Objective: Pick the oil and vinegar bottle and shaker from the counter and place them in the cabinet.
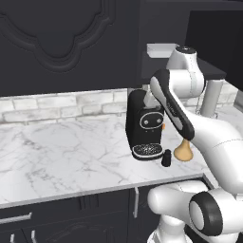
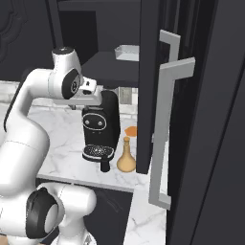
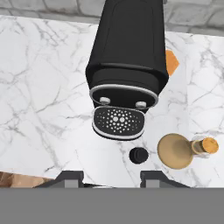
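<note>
Shaker [image 3: 138, 155] and oil and vinegar bottle [image 3: 180, 150] stand just beside each other near the counter [image 3: 43, 109] edge, in front of the coffee machine [image 3: 127, 65]. Above them hangs the gripper [image 3: 111, 177], fingers spread and empty. Descending carelessly could clip the machine's tray or topple the bottle.

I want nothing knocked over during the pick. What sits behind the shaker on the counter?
Directly behind the shaker stands the black coffee machine, its drip tray nearest. The counter behind that machine is covered by its body.
</note>
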Tool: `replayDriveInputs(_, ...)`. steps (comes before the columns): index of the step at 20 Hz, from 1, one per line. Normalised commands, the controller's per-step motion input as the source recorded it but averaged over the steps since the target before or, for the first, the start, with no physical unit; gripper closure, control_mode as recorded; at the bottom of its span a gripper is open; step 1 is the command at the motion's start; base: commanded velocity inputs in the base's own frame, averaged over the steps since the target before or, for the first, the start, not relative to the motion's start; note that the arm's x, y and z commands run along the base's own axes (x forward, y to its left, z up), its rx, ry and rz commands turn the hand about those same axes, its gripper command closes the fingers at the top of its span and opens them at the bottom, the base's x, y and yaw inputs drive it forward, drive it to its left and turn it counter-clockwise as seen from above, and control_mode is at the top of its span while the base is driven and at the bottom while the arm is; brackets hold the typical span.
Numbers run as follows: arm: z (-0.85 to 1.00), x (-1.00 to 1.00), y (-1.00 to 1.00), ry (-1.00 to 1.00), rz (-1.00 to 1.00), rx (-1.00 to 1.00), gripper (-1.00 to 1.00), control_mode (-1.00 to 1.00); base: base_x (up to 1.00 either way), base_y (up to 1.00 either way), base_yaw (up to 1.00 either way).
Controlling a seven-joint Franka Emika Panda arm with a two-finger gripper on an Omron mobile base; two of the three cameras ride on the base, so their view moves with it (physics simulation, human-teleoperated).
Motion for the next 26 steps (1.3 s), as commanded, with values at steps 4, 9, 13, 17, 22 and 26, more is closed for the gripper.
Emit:
replayDriveInputs(4, 0.00, -0.04, -0.02, 0.00, 0.00, 0.00, -1.00, -1.00, 0.00, 0.00, 0.00)
replayDriveInputs(9, -0.01, -0.35, -0.10, -0.01, 0.01, 0.00, -1.00, -1.00, 0.00, 0.00, 0.00)
replayDriveInputs(13, -0.09, -0.49, -0.16, -0.01, 0.01, 0.00, -1.00, -1.00, 0.00, 0.00, 0.00)
replayDriveInputs(17, -0.18, -0.38, -0.24, 0.00, 0.04, 0.00, -1.00, -1.00, 0.00, 0.00, 0.00)
replayDriveInputs(22, -0.26, -0.24, -0.30, 0.00, 0.11, 0.00, -1.00, -1.00, 0.00, 0.00, 0.00)
replayDriveInputs(26, -0.32, -0.16, -0.28, 0.00, 0.12, 0.00, -1.00, -1.00, 0.00, 0.00, 0.00)
